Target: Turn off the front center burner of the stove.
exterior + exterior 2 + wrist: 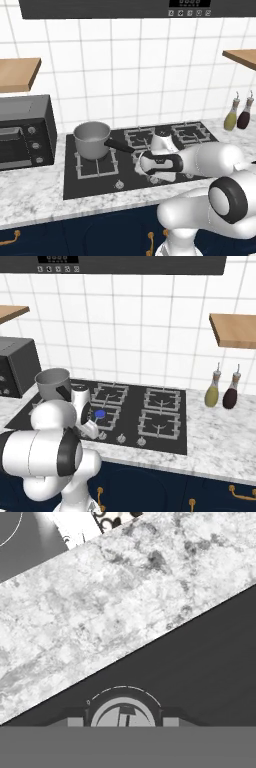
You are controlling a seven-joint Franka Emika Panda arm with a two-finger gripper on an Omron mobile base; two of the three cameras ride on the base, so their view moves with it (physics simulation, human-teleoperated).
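The stove (167, 445) is a wide black cooktop with grey grates and silver knobs along its front. The front center burner (112, 419) shows a bright blue disc (100, 414) at its middle. My gripper (93, 432) hangs low over the knob row just in front of that burner, pointing down. In the hand view a round silver knob (123, 713) sits on the black cooktop (210, 662) right between my fingertips (75, 720). The gripper (123, 721) stands open, one tip on either side of the knob. In the left base view my arm hides the burner.
A grey pot (92, 139) with a dark handle stands on the back left grate, close to my arm. A black box oven (25, 132) sits left on the marble counter (100, 612). Two bottles (212, 390) stand right of the stove. More knobs (141, 442) lie beside my hand.
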